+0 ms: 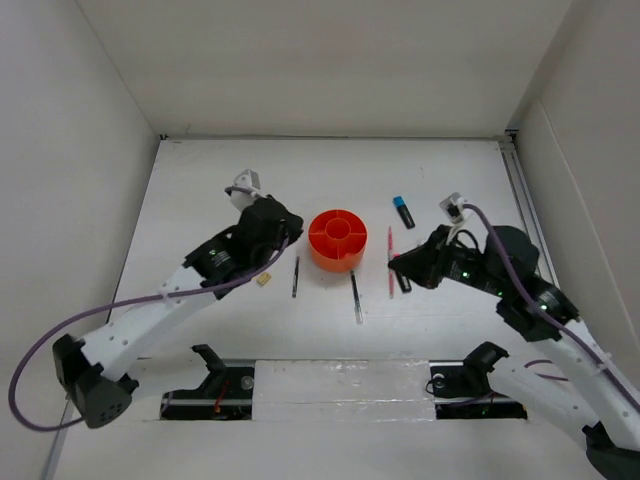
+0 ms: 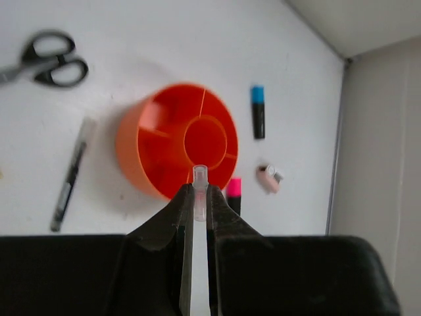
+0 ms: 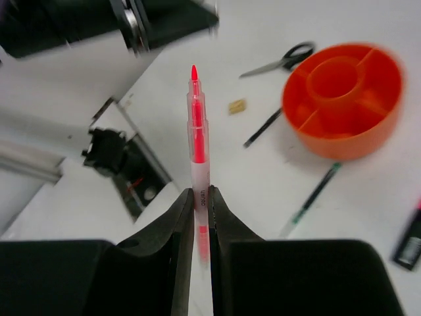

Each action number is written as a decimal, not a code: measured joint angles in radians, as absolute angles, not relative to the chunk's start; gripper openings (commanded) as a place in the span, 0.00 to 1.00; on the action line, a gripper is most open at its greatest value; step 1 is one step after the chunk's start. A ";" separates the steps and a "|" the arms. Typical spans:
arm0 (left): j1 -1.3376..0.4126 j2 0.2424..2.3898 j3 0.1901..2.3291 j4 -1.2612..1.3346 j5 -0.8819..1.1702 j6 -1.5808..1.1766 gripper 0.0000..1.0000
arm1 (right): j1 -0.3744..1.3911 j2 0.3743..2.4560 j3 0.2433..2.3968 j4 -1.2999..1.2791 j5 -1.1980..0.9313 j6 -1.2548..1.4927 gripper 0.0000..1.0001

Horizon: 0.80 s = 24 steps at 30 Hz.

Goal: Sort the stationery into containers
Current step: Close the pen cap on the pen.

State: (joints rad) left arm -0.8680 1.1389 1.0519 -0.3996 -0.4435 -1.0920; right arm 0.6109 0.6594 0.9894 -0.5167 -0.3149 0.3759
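Observation:
The orange organizer [image 1: 337, 238] stands mid-table and looks empty inside [image 2: 177, 138]. My left gripper [image 1: 290, 232] hovers just left of it, shut on a tiny clear-white piece [image 2: 199, 176] held over the near rim. My right gripper [image 1: 397, 264] is right of the organizer, shut on the pink pen [image 3: 198, 131], which sticks out past the fingertips. Scissors [image 2: 46, 62], two thin dark pens [image 1: 296, 277] [image 1: 356, 297], the tan eraser [image 1: 264, 280], the blue-capped highlighter [image 1: 403, 211], the pink-capped highlighter [image 2: 233, 194] and the pinkish sharpener [image 2: 269, 178] lie on the table.
White walls enclose the table on the left, back and right. The arm bases and black mounts [image 1: 222, 378] sit at the near edge. In the top view the left arm hides the scissors and the right arm hides the sharpener.

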 measured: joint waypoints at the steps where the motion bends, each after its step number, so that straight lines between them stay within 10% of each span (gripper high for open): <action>1: -0.828 1.098 1.053 -0.379 -0.440 -1.031 0.00 | 0.614 0.670 0.928 -0.456 -0.366 0.412 0.00; 24: -0.778 0.807 0.945 -0.014 -0.049 -0.521 0.00 | 0.798 1.142 0.704 0.471 -0.672 0.810 0.00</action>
State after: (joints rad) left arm -0.7784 0.8070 0.9451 -0.0135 -0.0494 -0.5209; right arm 0.7982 1.1423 0.7036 0.4709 -0.6716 0.8104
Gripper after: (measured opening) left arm 0.036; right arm 0.164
